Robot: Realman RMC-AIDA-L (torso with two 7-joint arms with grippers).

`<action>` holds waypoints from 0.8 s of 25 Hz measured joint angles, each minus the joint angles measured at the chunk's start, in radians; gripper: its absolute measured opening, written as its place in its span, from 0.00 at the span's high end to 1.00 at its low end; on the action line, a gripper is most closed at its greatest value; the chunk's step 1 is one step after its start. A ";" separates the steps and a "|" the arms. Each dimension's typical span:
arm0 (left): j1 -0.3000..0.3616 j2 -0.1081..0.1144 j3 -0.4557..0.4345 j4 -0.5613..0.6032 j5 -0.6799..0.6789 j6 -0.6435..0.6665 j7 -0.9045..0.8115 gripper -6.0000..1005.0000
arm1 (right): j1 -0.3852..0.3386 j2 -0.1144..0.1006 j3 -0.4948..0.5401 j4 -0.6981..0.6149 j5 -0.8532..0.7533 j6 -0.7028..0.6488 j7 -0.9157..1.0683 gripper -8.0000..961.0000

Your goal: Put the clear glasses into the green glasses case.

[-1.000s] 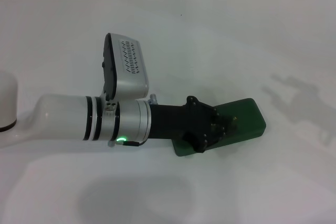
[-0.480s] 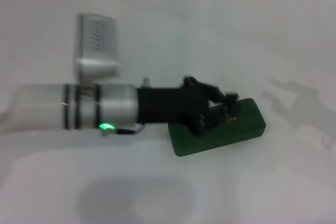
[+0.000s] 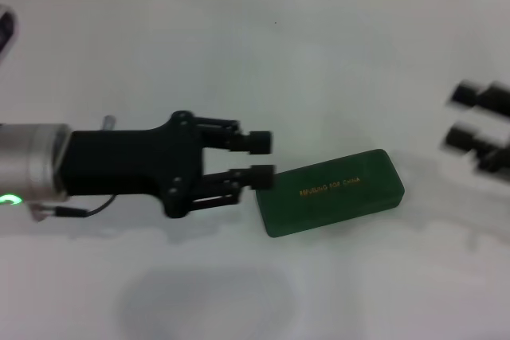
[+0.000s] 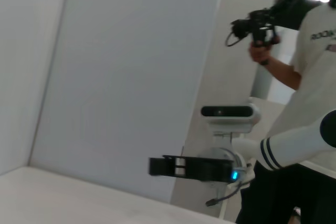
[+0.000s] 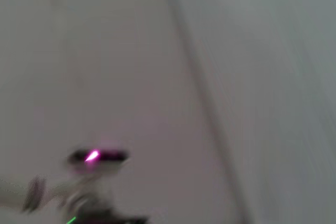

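Observation:
The green glasses case lies shut on the white table, gold lettering up, a little right of centre in the head view. My left gripper hovers just off the case's far-left corner. It is open, with nothing between its black fingertips. My right gripper shows blurred at the right edge, its two dark fingers apart and empty, well right of the case. The clear glasses are out of view in every frame.
The white table runs back to a tiled wall. In the left wrist view a person stands beside the robot holding a black handheld device.
My left arm has drawn back to the left off the case, uncovering its shut lid. The right gripper has come in from the right edge. The case has not moved.

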 joint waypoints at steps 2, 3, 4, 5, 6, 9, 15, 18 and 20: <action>0.011 0.008 -0.001 0.003 0.001 0.001 -0.003 0.57 | 0.024 0.012 -0.040 -0.015 -0.042 -0.005 0.009 0.47; 0.017 0.010 -0.002 0.004 0.002 0.000 -0.003 0.57 | 0.037 0.014 -0.069 -0.018 -0.049 -0.001 0.011 0.44; 0.020 0.011 -0.004 0.004 0.003 -0.002 -0.002 0.57 | 0.050 0.016 -0.098 -0.018 -0.051 0.006 0.013 0.41; 0.021 0.011 -0.009 0.004 0.012 -0.003 -0.002 0.58 | 0.061 0.016 -0.124 -0.018 -0.053 0.013 0.014 0.37; 0.021 0.010 -0.021 0.004 0.027 -0.005 -0.002 0.58 | 0.082 0.016 -0.164 -0.017 -0.053 0.026 0.016 0.34; 0.021 -0.001 -0.064 0.005 0.098 -0.004 -0.005 0.58 | 0.122 0.016 -0.232 -0.022 -0.055 0.050 0.022 0.34; 0.021 -0.005 -0.091 0.005 0.130 0.001 -0.002 0.58 | 0.177 0.018 -0.258 -0.023 -0.055 0.057 0.032 0.35; 0.020 0.000 -0.097 0.006 0.131 0.002 -0.005 0.58 | 0.184 0.018 -0.268 -0.025 -0.055 0.054 0.040 0.35; 0.021 0.001 -0.120 0.006 0.131 0.006 -0.007 0.58 | 0.187 0.018 -0.271 -0.026 -0.056 0.053 0.046 0.35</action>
